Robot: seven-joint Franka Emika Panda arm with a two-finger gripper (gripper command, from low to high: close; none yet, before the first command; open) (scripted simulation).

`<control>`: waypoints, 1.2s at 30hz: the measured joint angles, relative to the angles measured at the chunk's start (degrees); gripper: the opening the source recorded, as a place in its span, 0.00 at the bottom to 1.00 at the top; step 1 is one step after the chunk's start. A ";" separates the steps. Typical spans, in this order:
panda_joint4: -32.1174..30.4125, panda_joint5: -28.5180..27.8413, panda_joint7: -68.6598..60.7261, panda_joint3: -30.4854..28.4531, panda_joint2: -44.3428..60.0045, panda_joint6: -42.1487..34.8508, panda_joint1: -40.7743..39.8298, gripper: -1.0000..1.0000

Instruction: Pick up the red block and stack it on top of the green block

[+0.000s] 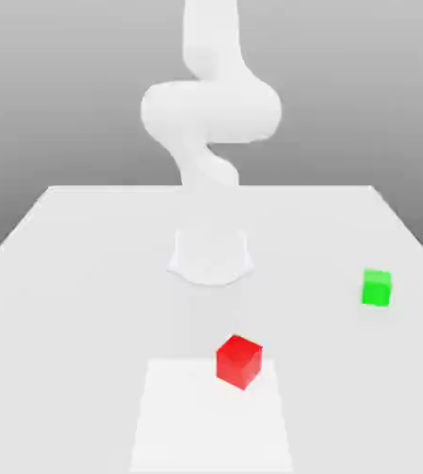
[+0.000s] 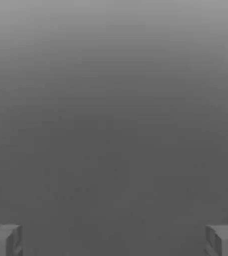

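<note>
On the white table (image 1: 85, 278), unmarked red block (image 1: 240, 360) and green block (image 1: 376, 288) sit apart; claw (image 2: 114, 240) spread.

A white table (image 1: 76, 278) spans the scene under a plain grey backdrop (image 1: 57, 83). A lighter rectangular patch (image 1: 187, 417) lies on the tabletop at its near edge. Position relative to the end effector cannot be determined here.

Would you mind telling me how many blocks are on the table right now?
2. The red block sits near the front, close to the middle; the green block sits apart from it, towards the exterior view's right. None seems hidden.
</note>
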 joint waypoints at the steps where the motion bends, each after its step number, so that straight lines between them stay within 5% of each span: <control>1: -1.76 -0.38 -2.01 -0.33 1.79 1.37 0.74 0.50; 17: -30.10 -1.71 -39.07 -6.79 33.88 25.75 11.87 0.50; 24: -30.10 4.89 -46.92 -1.88 51.38 40.08 9.28 0.50; 25: -29.93 5.15 -47.14 -1.25 52.61 41.13 8.70 0.00; 36: -30.97 1.90 -44.77 -2.47 45.46 34.93 9.02 0.00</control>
